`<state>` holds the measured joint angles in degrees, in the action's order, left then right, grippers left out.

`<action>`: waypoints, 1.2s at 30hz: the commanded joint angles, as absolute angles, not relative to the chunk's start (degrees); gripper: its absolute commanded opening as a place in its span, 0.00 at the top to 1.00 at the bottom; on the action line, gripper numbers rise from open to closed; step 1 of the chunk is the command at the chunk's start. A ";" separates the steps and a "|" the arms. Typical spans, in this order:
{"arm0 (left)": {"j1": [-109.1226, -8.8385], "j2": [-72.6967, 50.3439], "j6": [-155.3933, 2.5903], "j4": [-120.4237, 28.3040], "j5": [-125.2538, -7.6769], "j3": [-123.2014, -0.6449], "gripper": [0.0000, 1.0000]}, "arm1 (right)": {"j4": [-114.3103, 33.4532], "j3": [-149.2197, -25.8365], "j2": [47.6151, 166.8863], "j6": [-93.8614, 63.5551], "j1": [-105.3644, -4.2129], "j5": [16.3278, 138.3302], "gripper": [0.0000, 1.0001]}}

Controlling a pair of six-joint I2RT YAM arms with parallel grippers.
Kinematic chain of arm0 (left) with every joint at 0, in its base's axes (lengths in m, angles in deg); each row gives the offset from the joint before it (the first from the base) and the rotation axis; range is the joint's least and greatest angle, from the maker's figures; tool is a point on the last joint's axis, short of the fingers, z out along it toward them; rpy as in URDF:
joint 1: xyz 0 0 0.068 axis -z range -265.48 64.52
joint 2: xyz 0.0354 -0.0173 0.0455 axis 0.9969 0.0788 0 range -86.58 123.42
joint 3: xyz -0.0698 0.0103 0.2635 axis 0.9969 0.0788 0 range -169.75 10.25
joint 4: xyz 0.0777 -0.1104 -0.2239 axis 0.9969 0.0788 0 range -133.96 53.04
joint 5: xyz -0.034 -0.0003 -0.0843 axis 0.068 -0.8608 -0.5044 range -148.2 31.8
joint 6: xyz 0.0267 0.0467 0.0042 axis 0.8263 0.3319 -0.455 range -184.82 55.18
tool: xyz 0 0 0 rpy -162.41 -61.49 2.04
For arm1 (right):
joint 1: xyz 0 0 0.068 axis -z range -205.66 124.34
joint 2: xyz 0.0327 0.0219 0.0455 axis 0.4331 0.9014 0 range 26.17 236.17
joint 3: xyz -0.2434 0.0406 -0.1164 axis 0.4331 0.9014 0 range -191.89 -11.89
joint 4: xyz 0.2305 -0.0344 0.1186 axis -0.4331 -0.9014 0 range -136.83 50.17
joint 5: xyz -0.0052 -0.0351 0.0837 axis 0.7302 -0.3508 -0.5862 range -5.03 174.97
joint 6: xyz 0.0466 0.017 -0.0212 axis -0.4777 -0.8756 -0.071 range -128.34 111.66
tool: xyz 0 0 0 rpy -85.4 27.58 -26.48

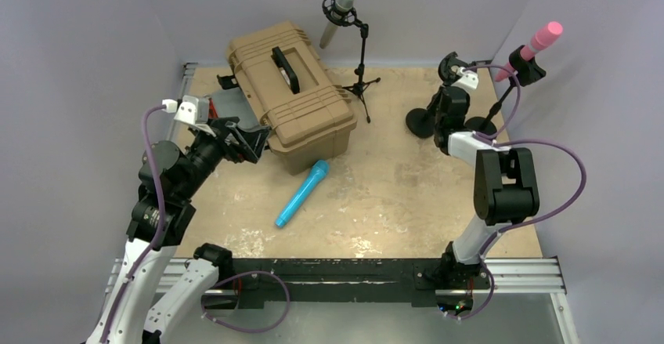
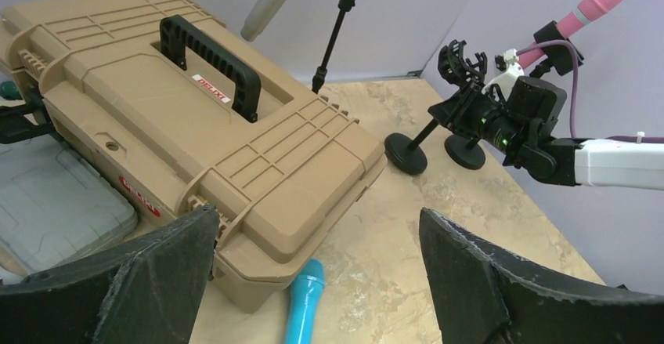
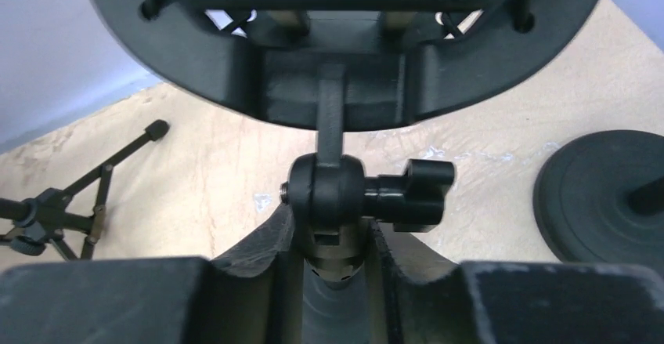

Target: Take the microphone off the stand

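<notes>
Microphone (image 1: 302, 193), the blue one, lies flat on the desk (image 1: 407, 203) beside the tan case (image 1: 290, 93) — apparently already out of its mount. My right claw (image 3: 333, 242) is clenched on the stand (image 3: 329, 191) just under its swivel, I judge to steady it; my left claw (image 2: 317, 226) hangs released.

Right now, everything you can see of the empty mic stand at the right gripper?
The empty stand is all matte black: a shock-mount ring on top with nothing in it, a swivel joint with a thumb knob, a thin post and a round base flat on the table. It stands at the far right, next to the stand carrying the pink microphone. The right gripper is closed on its post just under the joint; nothing else touches it.
</notes>
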<state>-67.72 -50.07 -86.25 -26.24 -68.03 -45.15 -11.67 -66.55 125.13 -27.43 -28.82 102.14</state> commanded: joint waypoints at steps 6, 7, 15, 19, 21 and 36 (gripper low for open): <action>-67.46 -49.49 -85.14 -27.13 -69.71 -46.94 0.05 | -9.77 -64.99 119.27 -28.35 -32.96 106.48 1.00; -67.46 -49.61 -85.20 -27.16 -69.77 -46.93 0.05 | -10.29 -64.28 117.82 -28.36 -33.54 107.41 1.00; -67.38 -50.21 -85.52 -26.77 -70.22 -47.39 0.05 | -18.15 -55.81 100.39 -35.54 -35.41 115.73 1.00; -66.67 -50.85 -85.34 -26.40 -70.09 -47.61 0.05 | -28.47 -53.95 93.98 -43.36 -35.42 119.01 1.00; -66.36 -51.15 -85.18 -26.11 -69.56 -47.69 0.05 | -36.21 -54.14 92.07 -49.09 -35.42 123.39 1.00; -64.76 -52.99 -84.78 -25.59 -68.57 -47.89 0.05 | -65.22 -50.97 93.64 -75.67 -22.76 140.39 1.00</action>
